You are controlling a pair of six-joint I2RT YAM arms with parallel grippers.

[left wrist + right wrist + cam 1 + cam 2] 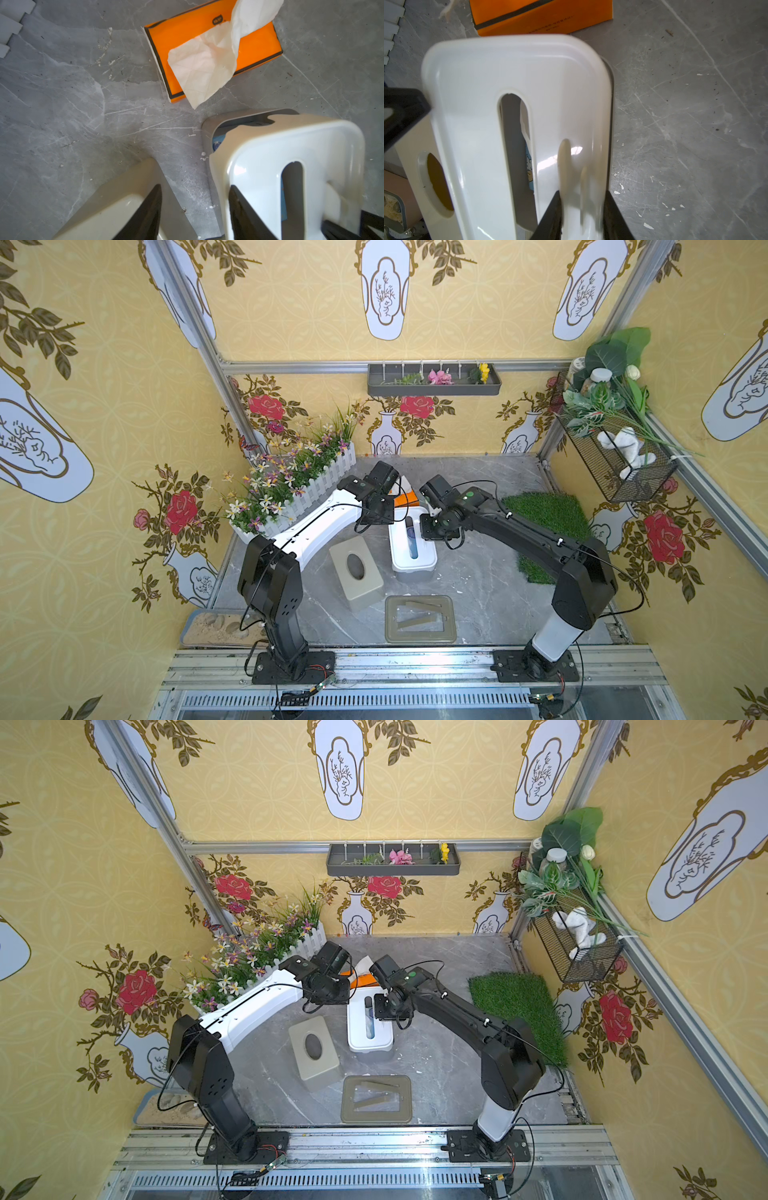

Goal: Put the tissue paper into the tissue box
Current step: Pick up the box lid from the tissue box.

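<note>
The white tissue box point(424, 553) point(359, 1027) stands in the middle of the grey surface point(478, 580), and both arms lean in over its far end. From the right wrist camera, the right gripper point(581, 193) has its 2 black fingers point(614, 216) set narrow, pinching the long side wall of the box point(477, 104). The picture is blurred there, but the white rim sits between them.

The left gripper point(195, 187) has its fingers point(145, 216) spread to a middling gap with bare surface showing between them. One finger hangs over the beige box point(116, 207) and the other is up against the side of the white box point(259, 166). It holds nothing that I can see.

The orange tissue pack point(182, 37) point(405, 499) lies flat on the surface just beyond the white box, towards the picket-fence planter point(316, 489). One loose sheet point(205, 68) is pulled out across its top. Through the white box's long slot a bit of blue-printed wrapper point(529, 166) shows inside.

The beige box point(368, 585), with its oval hole, sits just beside the white one. An olive frame point(390, 620) lies flat nearer the front rail.
</note>
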